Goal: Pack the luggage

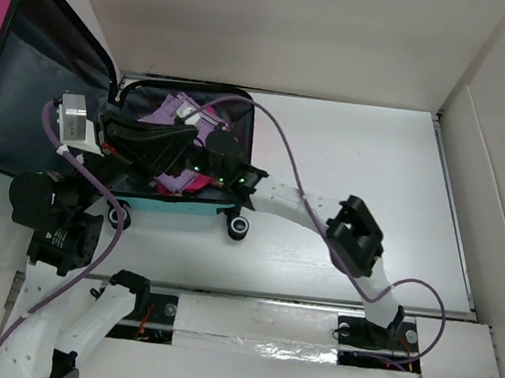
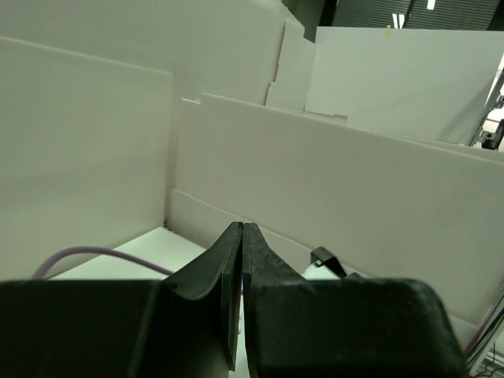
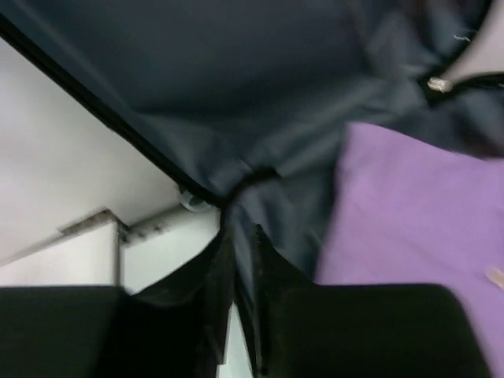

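The luggage (image 1: 26, 78) lies open at the table's left: its lid with dark grey lining leans left, and its teal-rimmed base (image 1: 186, 205) lies flat. A purple pouch (image 1: 164, 110) and a magenta cloth (image 1: 202, 181) lie in the base. My left gripper (image 1: 188, 137) hovers over the base, shut and empty; the left wrist view (image 2: 242, 233) shows only white walls beyond it. My right gripper (image 1: 217, 146) reaches over the base. In the right wrist view it (image 3: 240, 230) is slightly open in front of the grey lining (image 3: 236, 79), beside the purple pouch (image 3: 409, 205).
White walls enclose the table on the back and both sides. The suitcase wheels (image 1: 239, 227) face the near edge. A purple cable (image 1: 282, 137) loops from the right arm over the suitcase. Bare white table (image 1: 375, 167) lies to the right.
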Tool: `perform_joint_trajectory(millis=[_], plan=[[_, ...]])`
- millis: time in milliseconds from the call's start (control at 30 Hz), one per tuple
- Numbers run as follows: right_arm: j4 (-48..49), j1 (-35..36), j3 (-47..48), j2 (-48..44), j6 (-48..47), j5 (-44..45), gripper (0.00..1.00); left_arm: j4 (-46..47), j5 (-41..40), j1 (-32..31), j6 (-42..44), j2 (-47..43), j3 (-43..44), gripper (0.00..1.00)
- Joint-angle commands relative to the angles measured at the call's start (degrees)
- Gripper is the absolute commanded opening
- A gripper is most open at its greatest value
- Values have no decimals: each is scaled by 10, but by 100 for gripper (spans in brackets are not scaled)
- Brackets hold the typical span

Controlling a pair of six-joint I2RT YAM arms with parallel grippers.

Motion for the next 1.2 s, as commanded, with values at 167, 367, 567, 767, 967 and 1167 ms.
perform_joint_trajectory(millis=[167, 367, 567, 767, 967, 1167], plan=[[-27, 33, 422, 251, 5, -93, 56, 87, 75, 1, -72, 9, -30, 0], [8, 71, 528, 331, -27, -6, 62, 53, 67, -9, -46, 21, -63, 0], [51, 70, 357, 243, -28, 27, 59, -155, -130, -21, 97, -18, -55, 0], [204, 0, -137, -31, -4, 84, 22, -246, -411, -21, 120, -63, -51, 28], [149, -40, -338, -252, -95, 91, 11, -352, -673, -21, 121, -90, -157, 40], [65, -137, -499, -477, -111, 71, 14, -461, -881, -21, 38, -137, -187, 57]])
